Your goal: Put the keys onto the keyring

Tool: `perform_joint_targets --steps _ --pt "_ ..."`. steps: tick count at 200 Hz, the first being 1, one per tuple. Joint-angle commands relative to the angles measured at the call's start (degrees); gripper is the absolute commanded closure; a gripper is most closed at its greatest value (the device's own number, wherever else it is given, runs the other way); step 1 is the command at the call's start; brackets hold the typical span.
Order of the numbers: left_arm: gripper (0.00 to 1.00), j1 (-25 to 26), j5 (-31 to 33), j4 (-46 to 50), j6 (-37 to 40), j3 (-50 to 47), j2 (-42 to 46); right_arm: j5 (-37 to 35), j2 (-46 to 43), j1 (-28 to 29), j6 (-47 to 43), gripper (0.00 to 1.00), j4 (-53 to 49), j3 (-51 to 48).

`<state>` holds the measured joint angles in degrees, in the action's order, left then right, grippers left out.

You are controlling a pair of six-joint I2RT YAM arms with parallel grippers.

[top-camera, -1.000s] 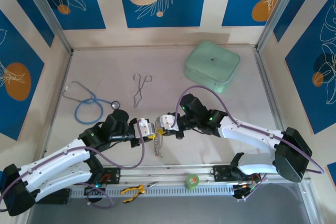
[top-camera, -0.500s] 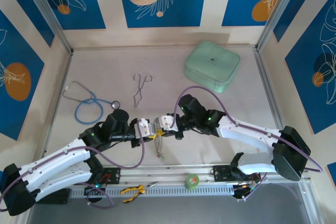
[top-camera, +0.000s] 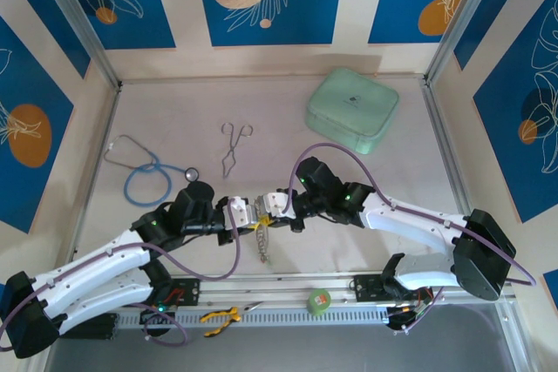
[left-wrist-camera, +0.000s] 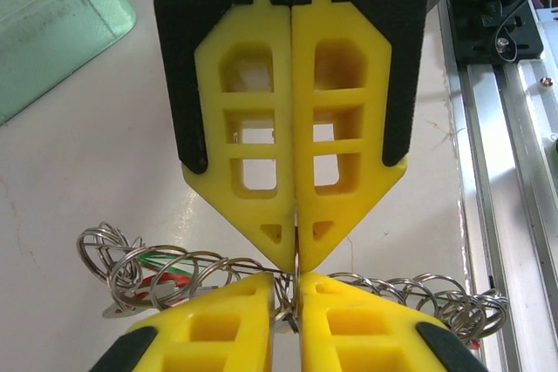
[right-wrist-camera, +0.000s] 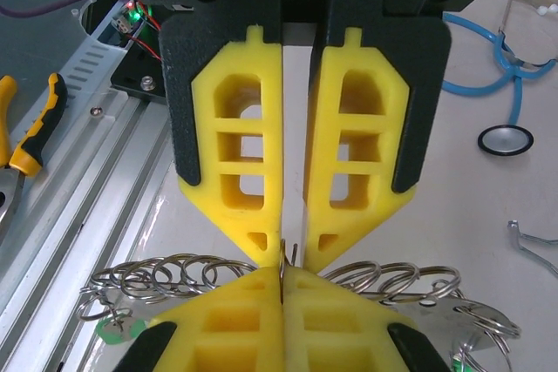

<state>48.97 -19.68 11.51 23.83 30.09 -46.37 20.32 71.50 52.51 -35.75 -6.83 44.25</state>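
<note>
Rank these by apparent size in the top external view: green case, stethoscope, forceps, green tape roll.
1. green case, the largest solid shape
2. stethoscope, which sprawls about as wide as the case but is thin tubing, so it is close
3. forceps
4. green tape roll, the smallest

Top camera: fixed, high above and behind the keyring, tilted down, far off; took in the whole table. Left wrist camera: very close, just left of the keyring, faced rightward and down across it; green case lay beyond the keyring, rail on its near side. Right wrist camera: equally close, just right of the keyring, faced leftward; stethoscope lay beyond the keyring. Wrist views looked at each other head-on. All three shared the keyring and the patch of table beneath it.
</note>
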Motion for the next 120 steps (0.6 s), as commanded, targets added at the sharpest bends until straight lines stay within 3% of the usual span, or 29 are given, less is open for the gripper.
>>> perform_joint_targets --steps 1,20,40,54,66,80,120 --pt "0.89 -0.6 -1.3 -0.9 0.0 1.6 -0.2 1.6 0.3 0.3 0.2 1.00 1.6 1.3" --pt "1.00 -0.6 -1.1 -0.6 0.2 1.8 -0.2 1.4 0.4 0.4 0.5 1.00 1.9 1.0" --pt "1.00 -0.6 -0.4 -0.4 -0.5 1.8 0.1 -0.1 0.0 -0.1 2.4 1.00 4.2 -0.1" --pt "1.00 -0.6 0.6 0.0 -1.5 1.8 0.5 0.2 -0.7 -1.2 4.6 0.82 5.8 -1.1" --pt "1.00 -0.6 1.9 -0.2 -3.6 1.9 0.8 0.2 -1.5 -2.2 6.2 0.72 6.3 -1.9" --pt "1.00 -0.6 3.6 -1.1 -8.0 2.0 1.0 -0.4 -3.0 -3.6 8.5 0.64 6.8 -2.7" --pt "1.00 -0.5 17.7 2.2 -27.4 5.0 0.7 -4.9 -9.8 -6.4 15.5 0.63 5.1 -5.6"
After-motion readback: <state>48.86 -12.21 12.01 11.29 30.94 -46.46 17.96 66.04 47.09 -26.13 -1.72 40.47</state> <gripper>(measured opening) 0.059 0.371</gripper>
